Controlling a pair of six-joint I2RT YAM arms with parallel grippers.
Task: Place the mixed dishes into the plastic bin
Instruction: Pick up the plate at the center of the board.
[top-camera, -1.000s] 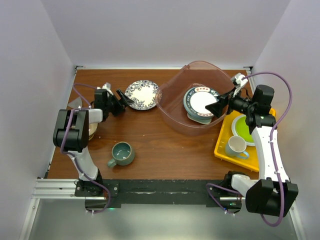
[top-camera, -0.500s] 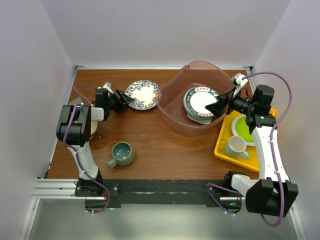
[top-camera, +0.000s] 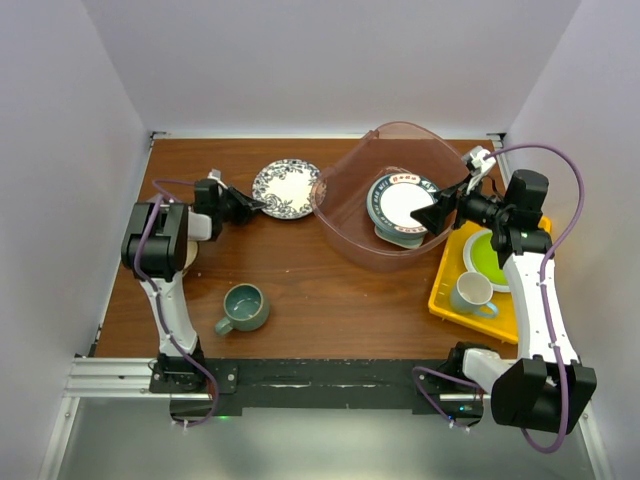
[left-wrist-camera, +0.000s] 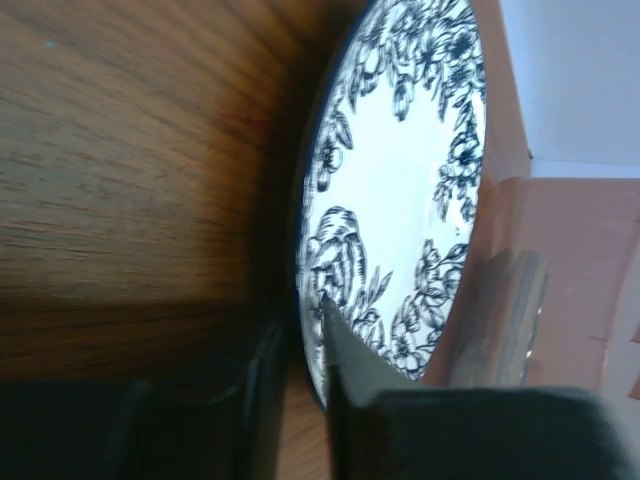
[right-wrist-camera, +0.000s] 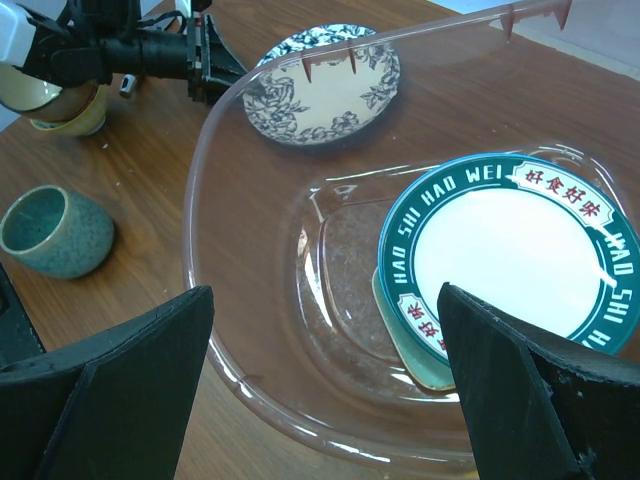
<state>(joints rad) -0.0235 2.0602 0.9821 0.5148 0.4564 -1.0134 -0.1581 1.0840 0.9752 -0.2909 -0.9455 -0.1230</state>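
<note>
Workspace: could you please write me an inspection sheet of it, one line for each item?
Surface: brown wooden table, nothing spilled seen.
Job's things: blue-patterned plate, grey-teal mug and bowls on table; teal-rimmed plate in bin.
Clutter: yellow tray with green plate and white mug.
Claws: left claw astride blue-patterned plate's rim, grip unclear; right claw open over bin.
Cables: purple cables along both arms, clear of dishes.
Surroundings: white walls.

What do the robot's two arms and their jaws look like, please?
Both the left arm and the right arm have slim white links joined by chunky black joint housings, and a thin purple cable loops along each. The jaws are matte black, wedge-shaped plastic. No markings are legible.
</note>
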